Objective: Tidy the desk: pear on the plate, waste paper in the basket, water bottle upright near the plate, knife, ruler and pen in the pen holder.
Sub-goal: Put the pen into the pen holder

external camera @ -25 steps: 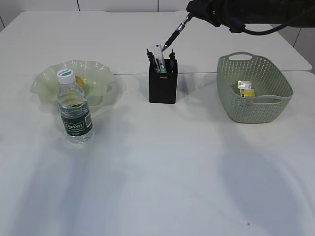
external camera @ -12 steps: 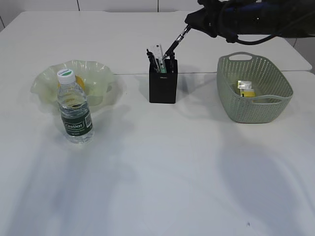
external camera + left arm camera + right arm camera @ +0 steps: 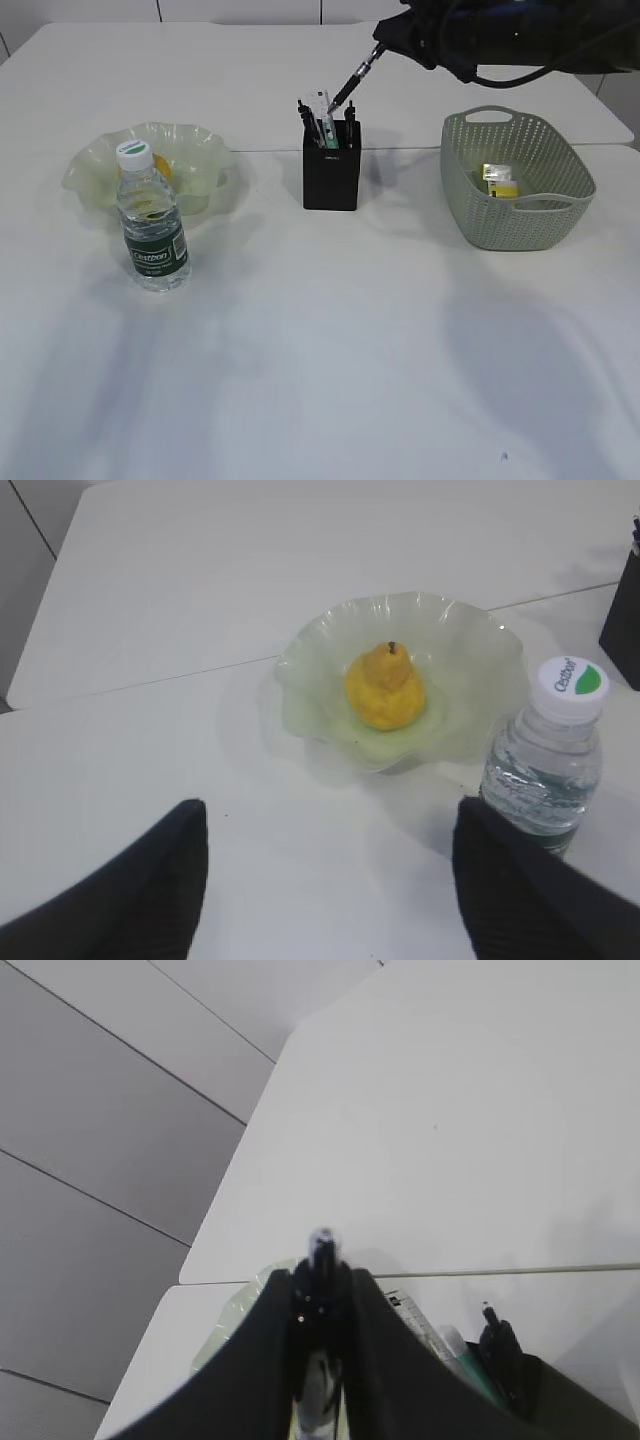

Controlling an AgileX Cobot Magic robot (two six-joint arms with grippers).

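Reaching in from the upper right of the exterior view, the right end effector (image 3: 385, 42) is clenched on the top end of a black pen (image 3: 352, 80), which slants down to the left with its lower tip at the mouth of the pen holder (image 3: 331, 170). That black square cup stands at the middle of the white tabletop (image 3: 320, 350) and already has several upright items sticking out of it, too small to tell apart. To its left the plate (image 3: 95, 170), a pale green dish with a wavy rim, sits with the water bottle (image 3: 152, 222) standing upright just in front of it, white cap on top. To the right the basket (image 3: 515, 180), a sage green perforated tub, holds the waste paper (image 3: 500, 180), a small yellow and clear wrapper lying on its floor.

From the left wrist view, the left end effector (image 3: 330, 880) hangs released above the tabletop, its two dark fingers (image 3: 150, 880) spread wide and grasping nothing. Beyond them the pear (image 3: 384, 685), lumpy and yellow with its stem pointing up, rests in the middle of the plate (image 3: 300, 670); the water bottle (image 3: 545, 755) stands upright at the plate's right edge.

From the right wrist view, the right end effector (image 3: 320, 1360) shows its fingers (image 3: 265, 1360) pressed close on the pen (image 3: 320, 1260), whose end pokes out between them. Below at the right, the rim of the pen holder (image 3: 555, 1380) shows a clear printed strip, likely the ruler (image 3: 415, 1320), and other items inside.
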